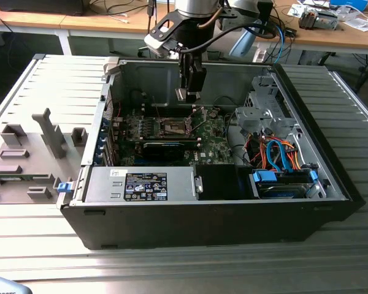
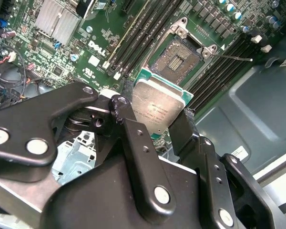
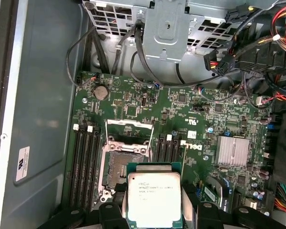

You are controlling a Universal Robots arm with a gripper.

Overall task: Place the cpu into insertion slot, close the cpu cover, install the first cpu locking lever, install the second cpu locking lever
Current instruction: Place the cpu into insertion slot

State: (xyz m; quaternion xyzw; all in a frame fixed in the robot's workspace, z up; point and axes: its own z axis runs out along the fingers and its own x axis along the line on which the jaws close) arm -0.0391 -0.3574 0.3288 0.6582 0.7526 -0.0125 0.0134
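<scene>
Exterior view, nearest first: the black front wall of an open computer case runs across the lower half of the frame. Just behind it lie a silver power supply with a label and, toward the exterior view's right, a drive cage with blue and orange cables. Deeper in lies the green motherboard, with the insertion slot near its middle. The gripper hangs above the slot in the upper middle of the frame, well clear of the board. On the exterior view's left, a grey panel with moulded holders lies flat beside the case. Wooden desks stand along the top edge.

In both wrist views the black fingers are clamped on two opposite edges of the cpu, silvery top facing the cameras. The first wrist view has the chip gripped flat between the claw's tips. It is held in the air, partly covering one edge of the bare socket. The socket's cover frame is swung open at the far side. Memory slots flank it, and a finned heatsink sits further along the board.
</scene>
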